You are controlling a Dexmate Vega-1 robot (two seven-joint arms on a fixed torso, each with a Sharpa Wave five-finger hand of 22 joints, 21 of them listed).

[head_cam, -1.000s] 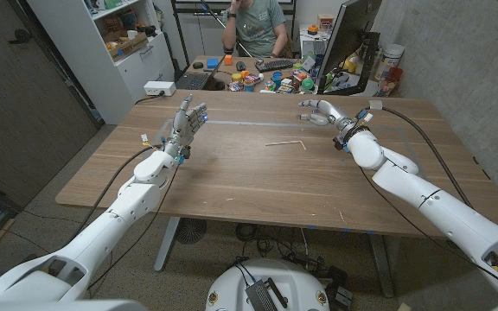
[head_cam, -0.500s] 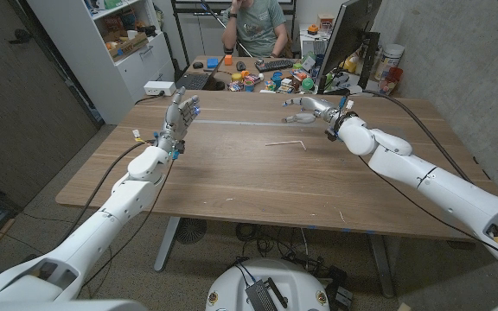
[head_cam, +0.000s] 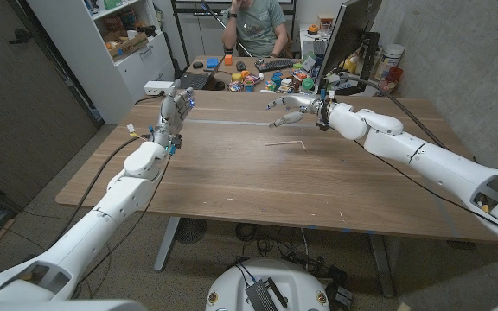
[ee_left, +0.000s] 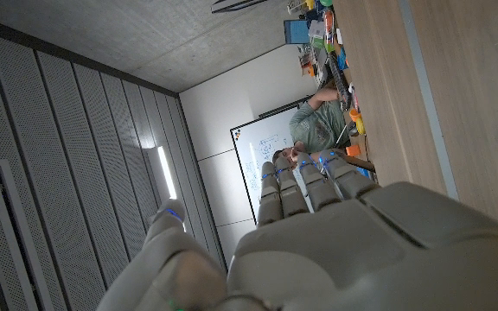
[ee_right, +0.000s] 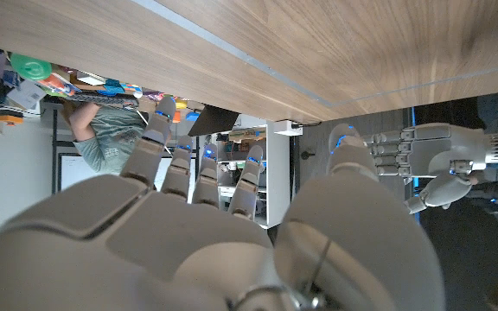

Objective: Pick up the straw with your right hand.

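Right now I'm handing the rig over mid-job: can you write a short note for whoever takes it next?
Right hand: open, holding nothing, fingers spread, raised above the table's far side, behind the straw.
Left hand: open, holding nothing, raised upright over the table's far left, away from the job.
Straw: lies on the wooden table right of centre, untouched, nearer the robot than the right hand.
Done: nothing gripped yet.
Left: bring the right hand down and toward the robot onto the straw, close the fingers on it, lift. It is thin and lies flat, so a pinch will likely be needed.
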